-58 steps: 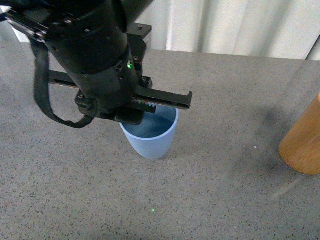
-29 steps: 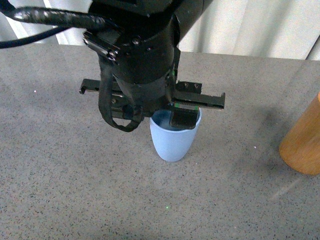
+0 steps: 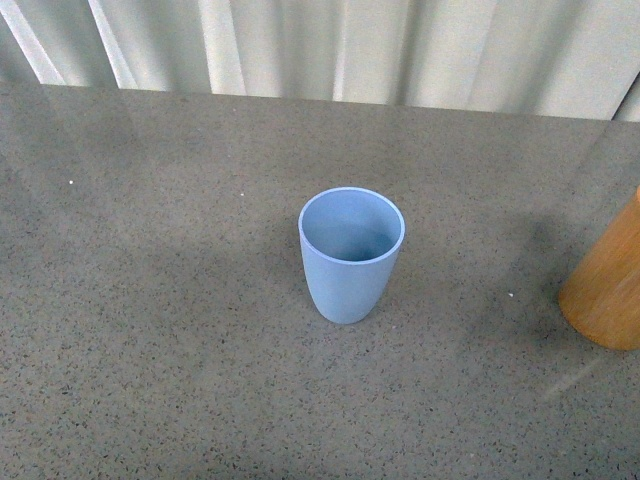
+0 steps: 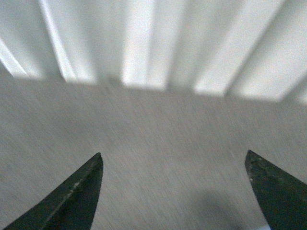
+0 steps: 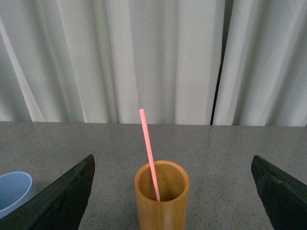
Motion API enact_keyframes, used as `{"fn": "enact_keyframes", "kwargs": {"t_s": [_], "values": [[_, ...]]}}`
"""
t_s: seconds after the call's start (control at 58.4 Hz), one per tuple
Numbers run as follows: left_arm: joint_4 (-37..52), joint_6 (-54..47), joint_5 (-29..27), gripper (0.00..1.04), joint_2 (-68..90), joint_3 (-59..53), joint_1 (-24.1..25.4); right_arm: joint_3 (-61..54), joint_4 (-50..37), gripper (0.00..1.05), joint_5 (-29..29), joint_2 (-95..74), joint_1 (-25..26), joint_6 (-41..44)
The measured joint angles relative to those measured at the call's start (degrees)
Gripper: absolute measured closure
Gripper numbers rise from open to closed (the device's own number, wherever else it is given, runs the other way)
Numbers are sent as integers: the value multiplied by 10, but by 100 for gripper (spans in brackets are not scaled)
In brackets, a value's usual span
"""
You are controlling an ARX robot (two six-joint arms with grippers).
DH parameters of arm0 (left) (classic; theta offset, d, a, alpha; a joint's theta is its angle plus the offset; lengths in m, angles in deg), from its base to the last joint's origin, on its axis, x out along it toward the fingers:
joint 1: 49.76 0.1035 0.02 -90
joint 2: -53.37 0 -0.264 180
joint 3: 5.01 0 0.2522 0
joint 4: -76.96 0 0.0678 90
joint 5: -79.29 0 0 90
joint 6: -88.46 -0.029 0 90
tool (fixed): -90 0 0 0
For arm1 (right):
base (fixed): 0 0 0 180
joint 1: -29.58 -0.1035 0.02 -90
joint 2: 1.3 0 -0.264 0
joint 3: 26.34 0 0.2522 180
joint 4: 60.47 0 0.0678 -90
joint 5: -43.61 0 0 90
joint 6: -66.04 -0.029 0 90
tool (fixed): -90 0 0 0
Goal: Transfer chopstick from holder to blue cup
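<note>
Front view: I have the blue cup (image 3: 352, 255) standing upright near the middle of the grey speckled worktop (image 3: 150, 300), its mouth open toward me, and what I can see of the inside is plain blue wall. Well apart from it, at the right edge of the picture, stands the orange-brown holder (image 3: 605, 290), cut off by the frame so that I see only part of its side. A pale pleated curtain (image 3: 300, 45) hangs behind the far edge of the worktop.

Left wrist view: the picture is blurred. The left tool (image 4: 173, 153) shows as two dark pointed fingertips (image 4: 76, 196) set wide apart, with only bare worktop between them and the curtain beyond.

Right wrist view: the right tool (image 5: 172, 157) is also spread wide, one dark fingertip at each lower corner, clamped on nothing. Between them and further off stands the holder, upright on the worktop, and the chopstick (image 5: 149, 153) is inside it. Its lower end sits down in the holder and the stick leans a little, its pinkish length rising well above the rim against the curtain. At one edge of this picture I catch part of the blue cup's rim, well apart from the holder
</note>
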Motion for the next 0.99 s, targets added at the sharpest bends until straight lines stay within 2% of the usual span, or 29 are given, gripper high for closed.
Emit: {"fn": "enact_keyframes", "kwargs": {"t_s": [0.017,0.086,0.188,0.24,0.274,0.308,0.394,0.428,0.514,0.616,0.805,0.993], "values": [[63,-20,14,27,-32,-40,22,0,0,10,0,0,0,0],[142,-44,46,38,-96,-112,66,0,0,10,0,0,0,0],[180,-67,55,59,-180,-206,101,0,0,10,0,0,0,0],[186,-73,66,72,-198,-240,103,32,82,10,12,-43,2,-39],[187,-76,92,81,-208,-264,115,50,109,10,-3,-88,21,-61],[188,-78,102,86,-216,-276,123,61,98,10,-28,-129,50,-64],[191,-80,103,101,-247,-306,137,88,14,10,-109,-223,139,-39],[192,-81,103,101,-257,-314,138,104,-34,10,-141,-271,179,-21],[191,-82,103,101,-283,-335,139,144,-119,10,-210,-379,241,28],[184,-82,103,101,-311,-358,139,202,-157,10,-275,-517,274,79],[162,-82,104,101,-361,-386,139,275,-164,10,-327,-699,289,128],[128,-82,104,101,-417,-409,139,310,-181,10,-337,-803,258,163]]}}
